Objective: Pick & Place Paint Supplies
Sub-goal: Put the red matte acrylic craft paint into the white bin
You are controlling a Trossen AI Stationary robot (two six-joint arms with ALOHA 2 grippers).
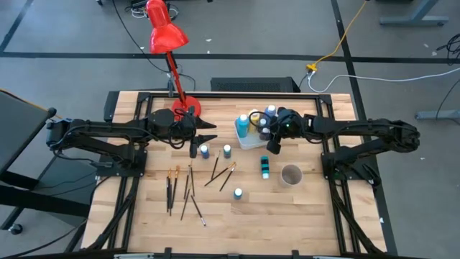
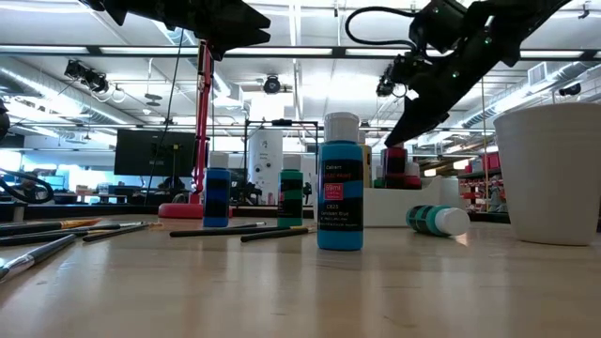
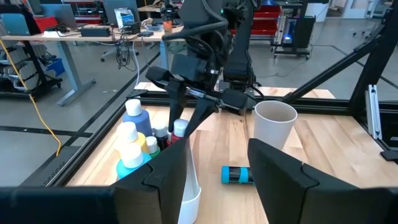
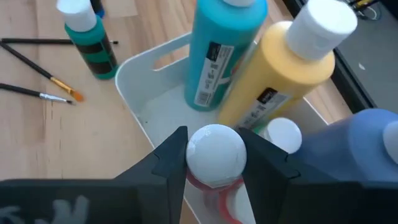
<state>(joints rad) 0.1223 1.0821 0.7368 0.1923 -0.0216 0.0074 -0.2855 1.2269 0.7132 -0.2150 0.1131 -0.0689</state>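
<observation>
My right gripper [image 1: 270, 142] hangs over the white tray [image 1: 253, 142] at the table's far middle, shut on a red paint bottle with a white cap [image 4: 214, 149]. A tall teal bottle [image 4: 221, 50], a yellow one [image 4: 283, 74] and a blue one [image 4: 357, 149] stand in that tray. My left gripper [image 1: 194, 146] hovers open near the red lamp's base, above a blue bottle [image 1: 204, 151], with nothing between its fingers [image 3: 168, 177]. A teal bottle [image 1: 227, 150] and a blue one [image 1: 237, 193] stand on the wood; another teal bottle [image 1: 265, 167] lies on its side. Several brushes [image 1: 188, 188] lie flat. My right gripper pinches the red bottle between its two fingers at the white cap [image 4: 214, 140], one finger [image 4: 171, 158] on each side. The fingers come slanting down from the table's right. The bottle stays upright among the tray's bottles; whether its base stands on the tray floor is hidden.
A white cup [image 1: 290, 175] stands right of the lying teal bottle. The red desk lamp [image 1: 167, 36] rises from its base [image 1: 188, 108] at the far edge. Bare wood stretches along the near side of the table [image 1: 287, 223].
</observation>
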